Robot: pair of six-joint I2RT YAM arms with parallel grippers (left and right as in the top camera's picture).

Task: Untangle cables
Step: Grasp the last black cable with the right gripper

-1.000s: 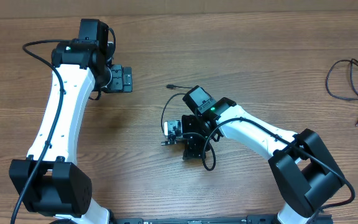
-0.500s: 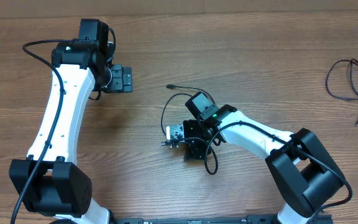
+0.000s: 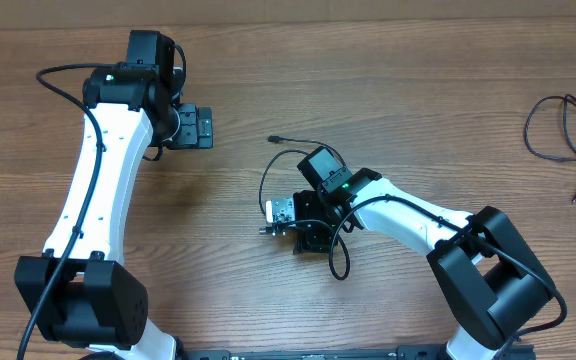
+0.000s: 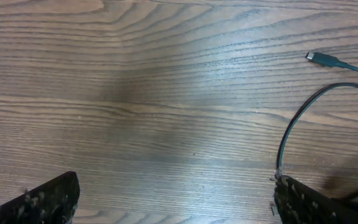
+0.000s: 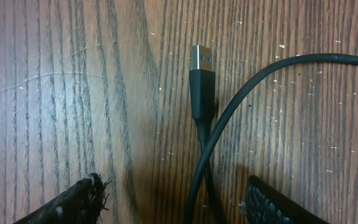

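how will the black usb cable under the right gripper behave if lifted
Probably floppy: the USB cable lies in loose curves, so it would droop. Likely light, being thin. Its plug looks rigid, a firmer pinch point.

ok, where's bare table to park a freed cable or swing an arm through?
Biggest free patch: brown wooden table top right, between the thin black cable under the right gripper and the loose black cords at the right edge. Smaller one: between the left gripper and that cable. Crowded: centre, right gripper open astride the cable beside a silver-tipped plug.
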